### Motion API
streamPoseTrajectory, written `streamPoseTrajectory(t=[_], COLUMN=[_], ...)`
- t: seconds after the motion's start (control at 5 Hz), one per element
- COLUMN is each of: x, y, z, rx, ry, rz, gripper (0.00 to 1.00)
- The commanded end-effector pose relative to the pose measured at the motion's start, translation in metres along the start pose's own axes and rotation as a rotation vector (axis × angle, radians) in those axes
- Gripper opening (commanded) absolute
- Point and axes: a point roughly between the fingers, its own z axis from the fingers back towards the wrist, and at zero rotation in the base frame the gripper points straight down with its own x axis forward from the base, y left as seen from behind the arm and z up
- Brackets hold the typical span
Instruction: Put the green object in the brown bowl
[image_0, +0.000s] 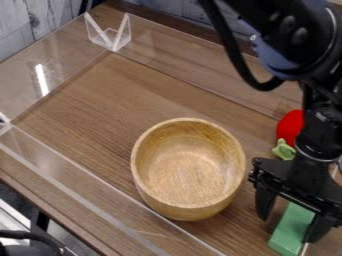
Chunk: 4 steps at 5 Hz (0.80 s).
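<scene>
End effector (294, 211): fingers apart, straddling the green bar (290, 235), near the bench's (94, 110) front-right edge.
Wooden bowl (189, 167): just left, empty.
Bench left: open.

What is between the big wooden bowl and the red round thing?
In the camera view, bare tabletop and a small green leafy piece lie between the light-brown wooden bowl and the red round object; the black robot gripper is right of the bowl, open, around the flat light-green bar.
</scene>
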Motion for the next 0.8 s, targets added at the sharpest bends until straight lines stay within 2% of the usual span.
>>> streamPoseTrajectory(t=[0.0, 0.2, 0.6], x=[-0.0009, -0.0022, -0.0056], y=[-0.0051, -0.0066, -0.01], z=[0.0078, 0.0011, 0.0077], rx=[-0.029, -0.027, -0.024], ry=[-0.053, -0.061, -0.085], rz=[-0.069, -0.121, -0.087], gripper=[1.0, 1.0, 1.0])
